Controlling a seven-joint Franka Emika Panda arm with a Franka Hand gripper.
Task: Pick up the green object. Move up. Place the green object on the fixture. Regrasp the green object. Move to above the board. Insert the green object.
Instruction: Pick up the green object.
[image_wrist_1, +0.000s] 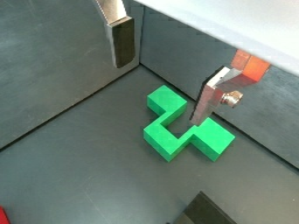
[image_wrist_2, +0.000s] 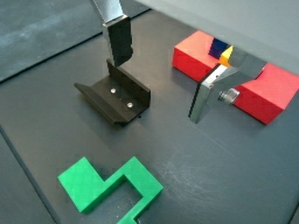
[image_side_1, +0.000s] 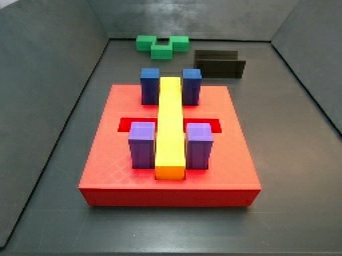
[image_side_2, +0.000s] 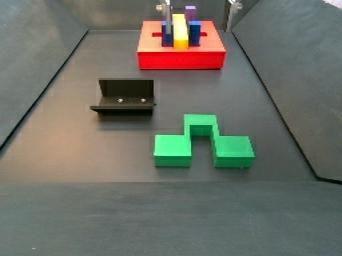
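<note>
The green object (image_side_2: 201, 142) is seen lying flat on the dark floor, near the camera in a side view, with the fixture (image_side_2: 124, 97) just beyond it to the left and the board (image_side_2: 181, 46) well apart at the far end. Nothing is held: in both wrist views the gripper (image_wrist_1: 163, 74) is shown with its fingers (image_wrist_1: 121, 44) spread wide and nothing between them. The gripper is held above the floor, and the green object lies below it, offset toward one finger rather than centred in the gap. Its two legs point toward the near edge of the scene, so the pick is judged to depend on centring over the offset middle before descent. The pick-up is not yet begun.
</note>
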